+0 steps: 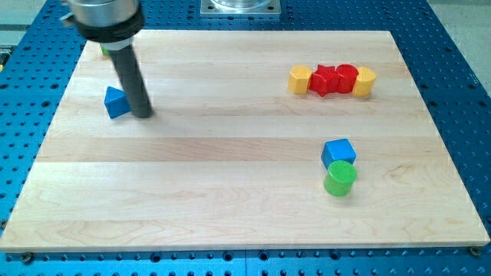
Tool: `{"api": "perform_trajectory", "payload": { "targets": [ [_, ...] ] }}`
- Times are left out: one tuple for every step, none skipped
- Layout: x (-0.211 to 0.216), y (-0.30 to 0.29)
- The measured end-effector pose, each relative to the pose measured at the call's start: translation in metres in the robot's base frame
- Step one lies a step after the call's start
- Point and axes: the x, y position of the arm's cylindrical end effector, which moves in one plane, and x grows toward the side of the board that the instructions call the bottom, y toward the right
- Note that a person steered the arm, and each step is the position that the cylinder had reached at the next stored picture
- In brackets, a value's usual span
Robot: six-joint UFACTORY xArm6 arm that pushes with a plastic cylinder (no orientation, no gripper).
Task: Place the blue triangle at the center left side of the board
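Note:
The blue triangle (116, 102) lies on the wooden board (230, 169) in its upper left part, near the left edge. My tip (143, 114) rests on the board just to the right of the triangle, touching or almost touching its right side. The dark rod rises from there toward the view's top left.
A row of a yellow block (299, 78), two red blocks (334, 79) and a yellow block (364, 80) sits at the upper right. A blue cube (338, 152) and a green cylinder (339, 179) touch at the right. A green block (105, 50) is partly hidden behind the rod.

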Motion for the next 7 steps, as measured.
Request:
{"api": "perform_trajectory", "payload": {
  "targets": [
    [0.000, 0.001],
    [-0.009, 0.011],
    [-0.010, -0.014],
    [-0.009, -0.052],
    [-0.015, -0.031],
    [-0.034, -0.013],
    [-0.042, -0.036]
  ]
}}
